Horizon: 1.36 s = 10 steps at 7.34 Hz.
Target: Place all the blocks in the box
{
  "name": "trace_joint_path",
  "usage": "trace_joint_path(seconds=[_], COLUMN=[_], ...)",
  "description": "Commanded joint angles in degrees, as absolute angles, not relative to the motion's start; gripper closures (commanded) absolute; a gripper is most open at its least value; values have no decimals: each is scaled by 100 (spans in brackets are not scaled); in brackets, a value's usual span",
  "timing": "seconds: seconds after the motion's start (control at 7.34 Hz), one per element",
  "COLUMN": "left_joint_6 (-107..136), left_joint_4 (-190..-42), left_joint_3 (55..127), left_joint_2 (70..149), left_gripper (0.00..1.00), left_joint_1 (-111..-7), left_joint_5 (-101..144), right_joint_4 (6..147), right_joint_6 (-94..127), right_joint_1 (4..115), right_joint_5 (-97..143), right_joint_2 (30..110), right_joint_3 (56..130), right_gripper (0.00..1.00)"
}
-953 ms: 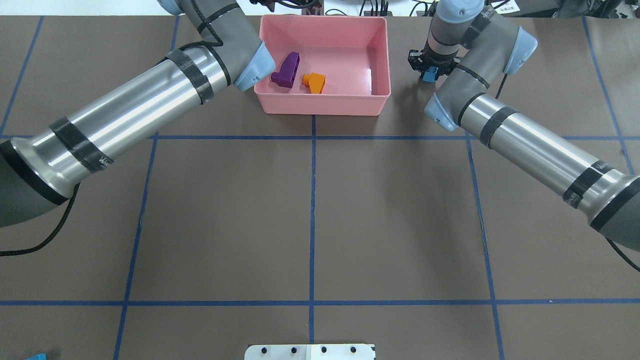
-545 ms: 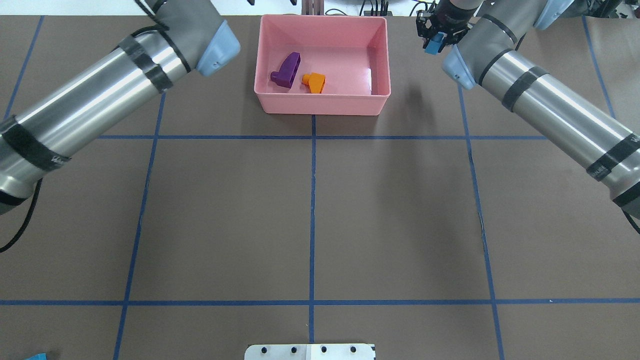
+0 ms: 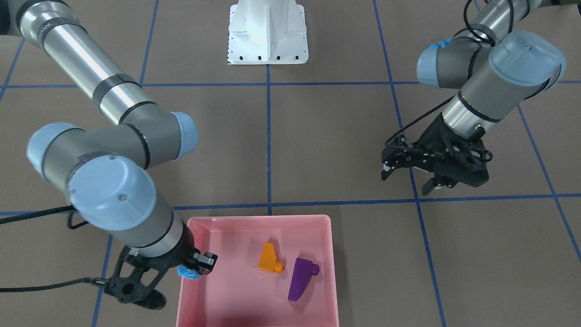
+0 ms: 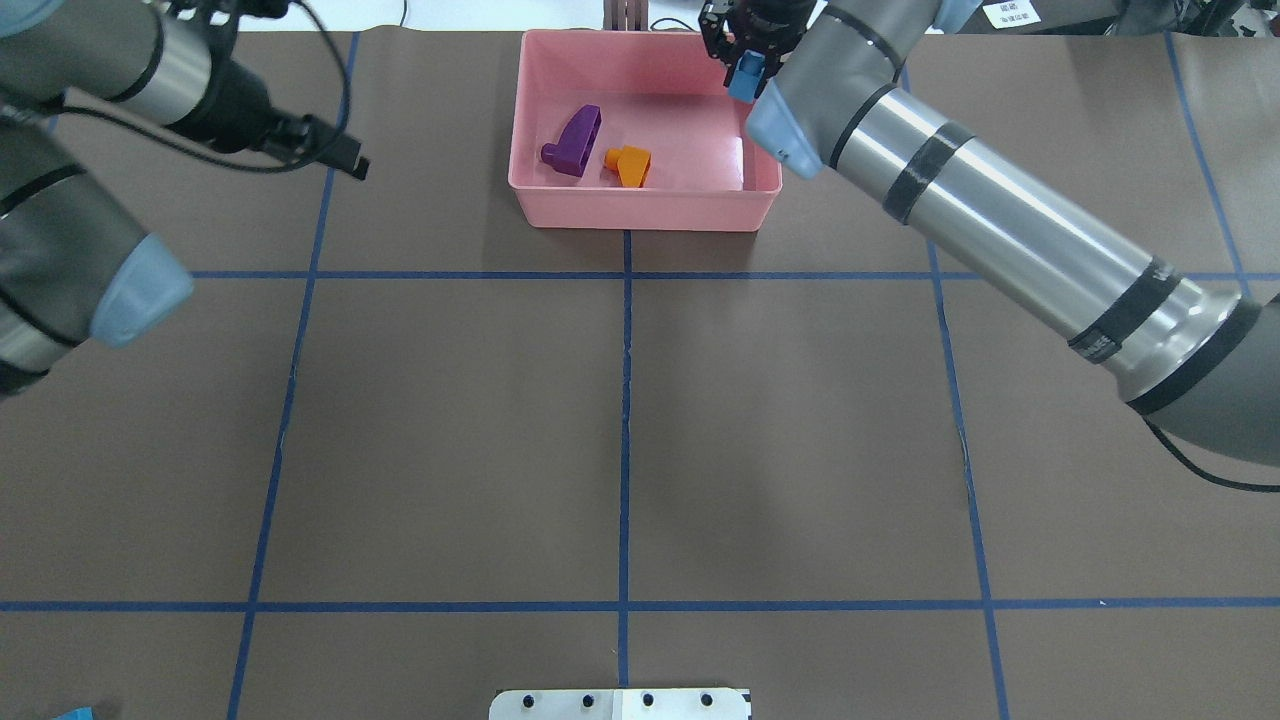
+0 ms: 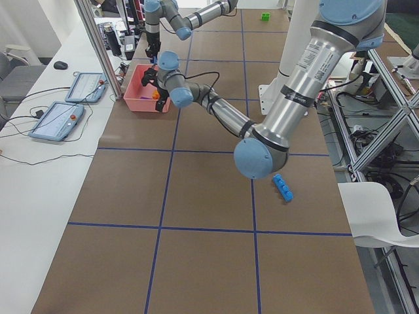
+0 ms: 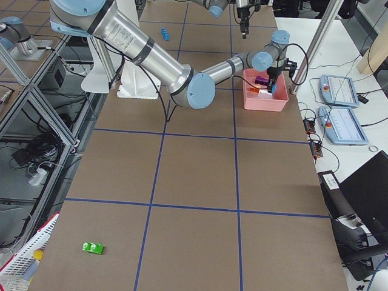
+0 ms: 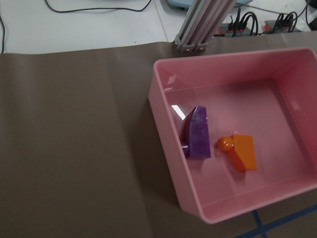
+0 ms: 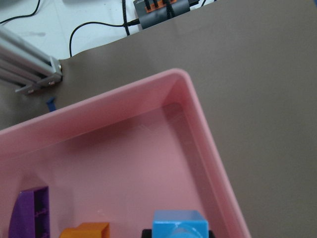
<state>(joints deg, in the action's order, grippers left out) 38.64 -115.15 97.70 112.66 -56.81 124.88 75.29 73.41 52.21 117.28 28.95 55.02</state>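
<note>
The pink box stands at the table's far middle. A purple sloped block and an orange sloped block lie inside it, also seen as purple block and orange block. My right gripper hangs over the box's far right corner, shut on the small blue cube, which shows as the blue cube above the box floor. My left gripper is open and empty, off to the box's left. The long blue bar and green brick lie far from the box.
The white robot base sits at the table's near edge. An aluminium post and cables stand just behind the box. Tablets lie on the side table beyond it.
My right gripper carried the blue cube left, from beside the box to over its far right corner. My left arm swung away from the box toward the left.
</note>
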Motion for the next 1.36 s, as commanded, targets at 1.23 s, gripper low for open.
trace_joint_path(seconds=[1.23], left_joint_6=[2352], left_joint_4=[-13004], left_joint_3=[11663], left_joint_2=[6241], left_gripper=[0], left_joint_1=[-3363], left_joint_5=[11632], right_joint_4=[9589], right_joint_6=[4955], right_joint_1=[5835], right_joint_5=[12313], right_joint_2=[7920], right_joint_3=[11404], right_gripper=[1])
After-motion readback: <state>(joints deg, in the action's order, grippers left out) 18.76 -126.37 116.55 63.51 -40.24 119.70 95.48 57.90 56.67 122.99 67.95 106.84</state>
